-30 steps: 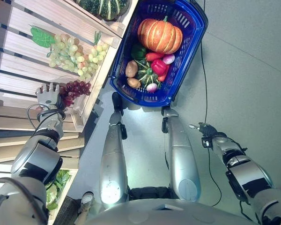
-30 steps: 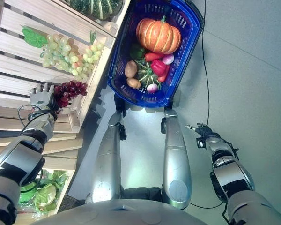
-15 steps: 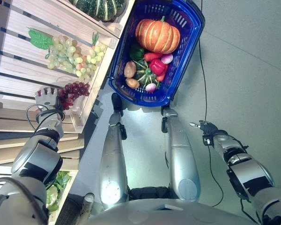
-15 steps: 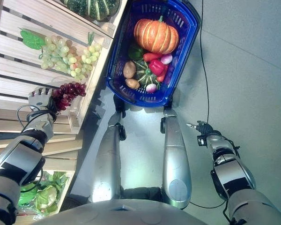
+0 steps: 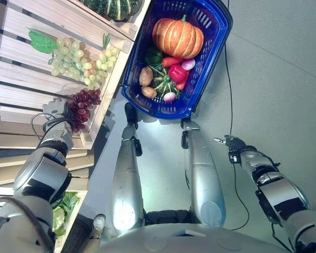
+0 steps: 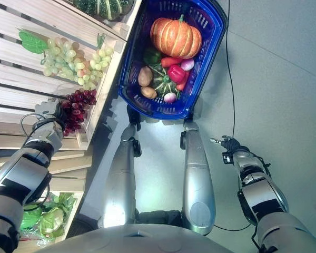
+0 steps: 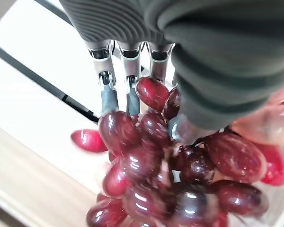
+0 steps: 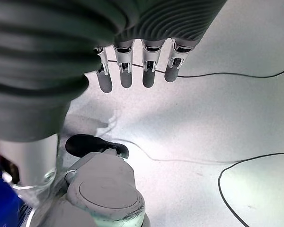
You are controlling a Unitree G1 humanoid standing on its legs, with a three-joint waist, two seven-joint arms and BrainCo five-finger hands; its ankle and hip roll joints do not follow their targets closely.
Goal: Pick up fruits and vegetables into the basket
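A bunch of red grapes point(image 5: 84, 105) lies at the front edge of a wooden crate shelf point(image 5: 21, 89). My left hand point(image 5: 55, 112) is on its left side. In the left wrist view the fingers point(image 7: 109, 97) reach behind the red grapes point(image 7: 151, 161) and the thumb presses on them from the front. The blue basket point(image 5: 205, 68) stands on the floor ahead, holding a pumpkin point(image 5: 178, 38), a red pepper point(image 5: 178, 74), a green pepper point(image 5: 154, 55), a potato point(image 5: 146, 76) and other vegetables. My right hand point(image 5: 229, 142) hangs open over the floor, its fingers point(image 8: 125, 71) straight.
Green grapes point(image 5: 79, 55) with a leaf lie higher on the shelf, and a dark green squash point(image 5: 113, 6) sits at its far end. Lettuce point(image 5: 60, 211) fills a lower crate by my left arm. Grey floor point(image 5: 274, 79) stretches to the right of the basket.
The left hand's fingers, spread beside the red grapes before, have closed onto the bunch. The right hand has stayed in place.
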